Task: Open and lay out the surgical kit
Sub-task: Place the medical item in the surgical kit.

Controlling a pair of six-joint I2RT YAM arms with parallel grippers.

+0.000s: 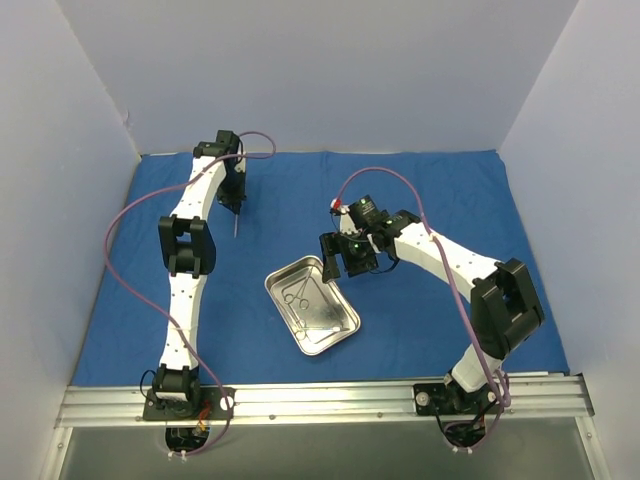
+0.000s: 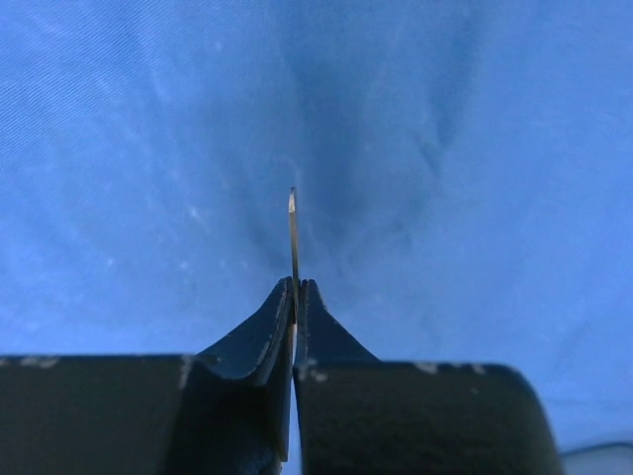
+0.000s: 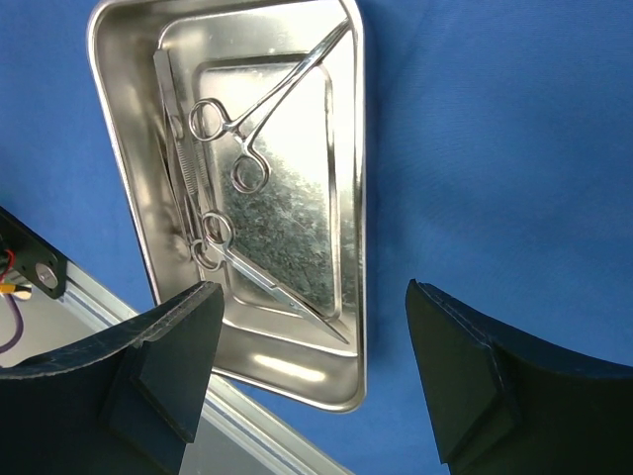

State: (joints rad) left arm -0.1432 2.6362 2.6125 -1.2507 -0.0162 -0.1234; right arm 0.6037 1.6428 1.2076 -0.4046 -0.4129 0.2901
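Then: tray (image 3: 287,208) lay on cloth (image 1: 450,190), instruments (image 3: 297,71) inside.
Left gripper (image 2: 295,287) clenched one instrument (image 2: 293,237); right gripper (image 3: 315,292) gaped above tray.

- White segmented left arm (image 1: 185,295) and white segmented right arm (image 1: 450,260), each with bulky black joints.
- Thin purple cable (image 1: 112,235) looping beside each arm.
- Matte black wedge-shaped jaws, edges scuffed pale.

The blue cloth wrap (image 1: 450,200) lies spread flat over the tabletop. Near its middle sits the shiny steel tray (image 1: 330,325), turned askew, holding two ring-handled instruments (image 3: 247,148) lying apart and a straight instrument (image 3: 176,129) along one wall. A fourth instrument (image 2: 293,237), thin and edge-on, is pinched in the left tool (image 2: 295,287) above the cloth.
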